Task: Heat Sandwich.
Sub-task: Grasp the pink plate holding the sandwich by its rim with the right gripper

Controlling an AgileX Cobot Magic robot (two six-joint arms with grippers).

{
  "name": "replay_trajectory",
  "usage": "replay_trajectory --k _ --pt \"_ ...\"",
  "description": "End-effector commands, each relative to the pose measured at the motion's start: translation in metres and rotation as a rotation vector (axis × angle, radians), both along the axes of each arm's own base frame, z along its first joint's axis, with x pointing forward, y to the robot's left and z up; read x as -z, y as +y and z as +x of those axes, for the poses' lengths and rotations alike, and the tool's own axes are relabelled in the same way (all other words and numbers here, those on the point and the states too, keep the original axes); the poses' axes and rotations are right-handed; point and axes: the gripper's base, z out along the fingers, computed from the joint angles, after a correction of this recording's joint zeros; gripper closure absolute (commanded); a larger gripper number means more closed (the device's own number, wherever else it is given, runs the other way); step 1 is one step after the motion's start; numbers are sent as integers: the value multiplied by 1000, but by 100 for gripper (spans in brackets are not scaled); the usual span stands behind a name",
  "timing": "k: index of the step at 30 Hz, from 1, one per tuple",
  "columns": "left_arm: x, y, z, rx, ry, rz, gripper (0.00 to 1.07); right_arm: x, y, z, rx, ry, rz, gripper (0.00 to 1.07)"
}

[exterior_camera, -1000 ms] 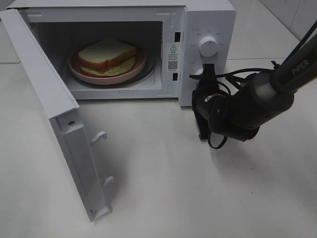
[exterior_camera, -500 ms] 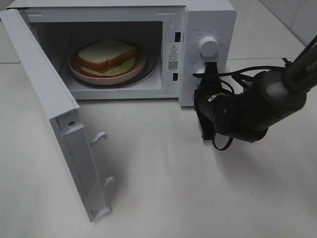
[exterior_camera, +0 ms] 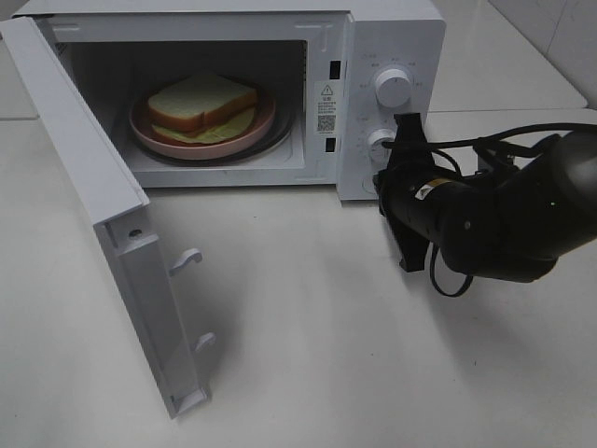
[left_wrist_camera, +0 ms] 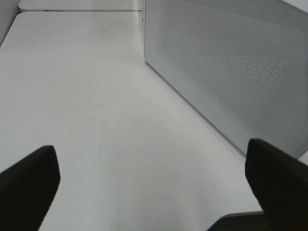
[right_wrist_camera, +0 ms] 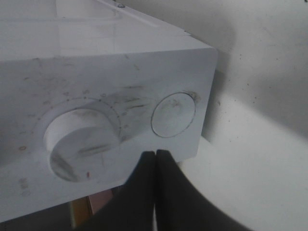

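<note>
The sandwich [exterior_camera: 201, 103], white bread with a tan crust, lies on a round pink plate [exterior_camera: 261, 123] inside the open microwave [exterior_camera: 392, 28]. My right gripper [exterior_camera: 407, 123] is shut with nothing in it, just right of the lower knob [exterior_camera: 381, 142] on the control panel. In the right wrist view its closed fingertips [right_wrist_camera: 155, 154] hover in front of the panel, between that knob [right_wrist_camera: 82, 142] and a round button [right_wrist_camera: 173, 114]. My left gripper [left_wrist_camera: 151, 156] is open and empty over bare table, facing the door's perforated panel [left_wrist_camera: 231, 72]. It is outside the exterior high view.
The microwave door [exterior_camera: 103, 215] is swung wide open toward the front left, with its latch hooks [exterior_camera: 187, 259] sticking out. An upper knob [exterior_camera: 392, 87] sits above the lower one. Black cables [exterior_camera: 485, 145] trail behind the right arm.
My right arm has moved a little to the right, close to the control panel, with the gripper still shut. The sandwich, plate and door have not moved.
</note>
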Motion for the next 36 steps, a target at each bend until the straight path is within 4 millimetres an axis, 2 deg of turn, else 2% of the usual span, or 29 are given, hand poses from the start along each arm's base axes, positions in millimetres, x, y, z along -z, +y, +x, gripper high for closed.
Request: replay_trajectory --k 1,3,8,12,22,25,27,30,36 --pt "0 0 -2 -5 -22 -8 9 -10 -2 -11 -62 1 -40 106" --pt "0 0 -2 -5 -22 -8 9 -11 -3 -14 -74 5 -47 106" --pt "0 0 -2 -5 -22 -8 9 -19 -11 -36 -152 49 -108 105" --pt "0 0 -2 -5 -22 -8 9 -24 -14 -43 -204 65 -162 105" --pt "0 0 -2 -5 -22 -8 9 -46 -13 -60 -498 99 -440 105" --pt "0 0 -2 -5 -22 -8 9 -51 -6 -60 -673 120 -570 105" --pt "0 0 -2 -5 -22 -8 9 -52 -4 -60 -706 125 -589 105" --pt "0 0 -2 -5 -22 -8 9 -60 4 -57 -849 138 -668 105" --pt "0 0 -2 -5 -22 -8 9 -70 7 -50 -964 152 -719 104"
